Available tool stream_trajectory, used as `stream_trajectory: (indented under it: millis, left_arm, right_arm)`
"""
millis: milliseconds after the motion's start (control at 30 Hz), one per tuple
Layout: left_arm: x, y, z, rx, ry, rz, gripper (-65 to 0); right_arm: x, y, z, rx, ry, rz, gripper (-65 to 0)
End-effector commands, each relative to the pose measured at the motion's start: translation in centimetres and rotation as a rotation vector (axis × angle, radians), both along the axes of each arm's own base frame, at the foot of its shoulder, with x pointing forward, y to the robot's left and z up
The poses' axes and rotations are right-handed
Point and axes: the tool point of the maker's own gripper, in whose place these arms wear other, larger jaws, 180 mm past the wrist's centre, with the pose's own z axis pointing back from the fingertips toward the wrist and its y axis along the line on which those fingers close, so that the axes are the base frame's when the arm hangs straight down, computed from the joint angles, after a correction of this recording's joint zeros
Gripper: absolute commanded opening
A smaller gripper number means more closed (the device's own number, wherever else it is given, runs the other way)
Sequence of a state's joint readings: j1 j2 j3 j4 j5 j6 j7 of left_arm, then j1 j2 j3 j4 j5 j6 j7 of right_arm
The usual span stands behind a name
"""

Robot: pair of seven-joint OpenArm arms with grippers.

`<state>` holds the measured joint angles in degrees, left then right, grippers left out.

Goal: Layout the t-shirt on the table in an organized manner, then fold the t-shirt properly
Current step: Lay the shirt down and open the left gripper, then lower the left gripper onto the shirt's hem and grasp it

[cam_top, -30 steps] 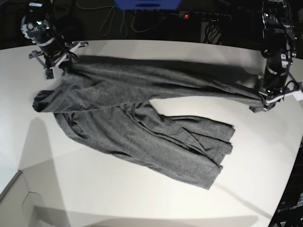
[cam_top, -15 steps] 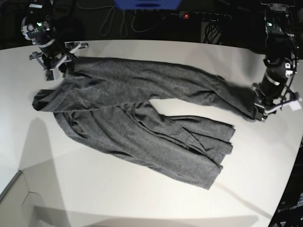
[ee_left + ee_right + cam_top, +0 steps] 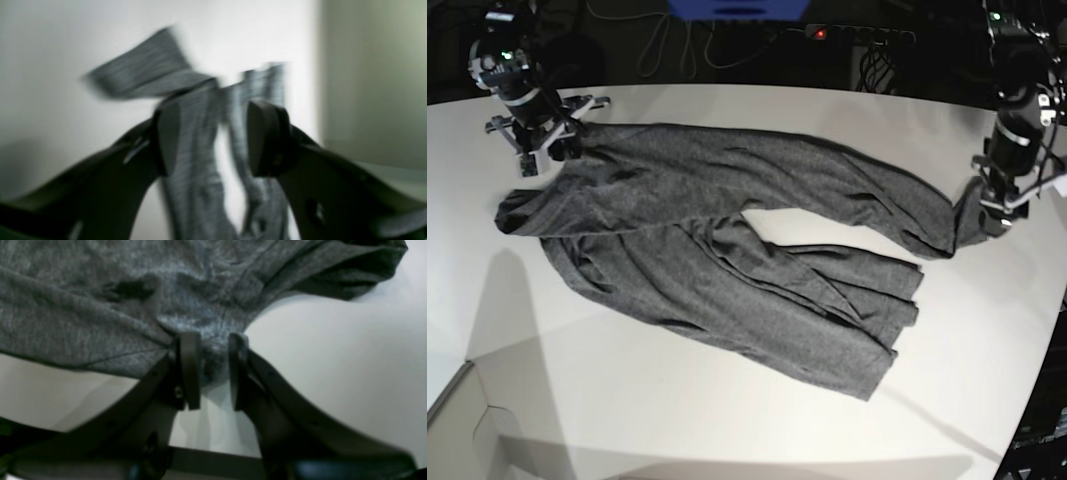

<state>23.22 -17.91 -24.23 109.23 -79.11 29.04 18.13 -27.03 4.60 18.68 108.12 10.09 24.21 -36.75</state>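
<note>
One rumpled dark-grey t-shirt (image 3: 727, 260)

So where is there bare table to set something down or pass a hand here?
The widest bare table is the near strip below the shirt. Another patch lies right of the hem, below the left gripper. A small wedge sits between the shirt's two spread parts. It is crowded at the far-left corner, around the right gripper.

One t-shirt (image 3: 717, 260) lay across one table (image 3: 727, 420), and two grippers stood over it: the left gripper (image 3: 992, 215) and the right gripper (image 3: 552, 150).
</note>
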Motion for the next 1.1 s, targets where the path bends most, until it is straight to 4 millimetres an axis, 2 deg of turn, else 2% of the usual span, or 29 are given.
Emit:
stream_trajectory:
  millis: [0, 100, 167, 300, 467, 600, 733, 800, 900, 1067]
  left_arm:
    - [0.8, -0.5, 0.8, -0.038, -0.018, -0.004, -33.1]
    - [3.3, -1.4, 1.3, 0.038, -0.046, -0.028, -33.1]
    - [5.6, -2.4, 0.7, 0.062, -0.051, -0.038, -33.0]
    - [10.3, -7.1, -0.7, 0.030, -0.047, -0.127, -33.0]
    - [14.3, -12.5, -4.8, -0.020, 0.057, -0.222, -33.4]
    - [17.2, -14.0, -5.6, -0.018, 0.098, -0.248, -33.4]
    - [19.1, -15.1, -4.8, 0.015, 0.097, -0.275, -33.6]
    - [19.7, -14.6, -4.3, 0.081, 0.088, -0.277, -35.0]
    - [19.8, -15.4, -4.4, 0.130, 0.090, -0.285, -38.0]
    - [19.8, -15.4, -4.3, 0.187, 0.088, -0.291, -38.0]
  right_arm:
    - [0.7, 0.0, 1.0, -0.001, -0.045, 0.003, -49.9]
    - [0.7, -0.1, 1.0, -0.001, -0.043, 0.003, -49.9]
    - [0.6, -0.1, 1.0, -0.003, -0.041, 0.003, -49.9]
    - [0.6, -0.3, 1.0, -0.010, -0.038, 0.005, -49.9]
    - [0.4, -0.7, 1.0, -0.021, -0.032, 0.008, -49.9]
    - [0.4, -0.5, 0.9, -0.018, -0.032, 0.008, -49.9]
    - [0.3, -0.5, 0.8, -0.015, -0.029, 0.005, -49.9]
    - [0.2, -0.3, 0.8, -0.007, -0.029, -0.002, -49.9]
    - [0.2, -0.3, 0.8, -0.004, -0.030, -0.007, -49.9]
    - [0.4, -0.3, 0.8, -0.004, -0.034, -0.008, -49.9]
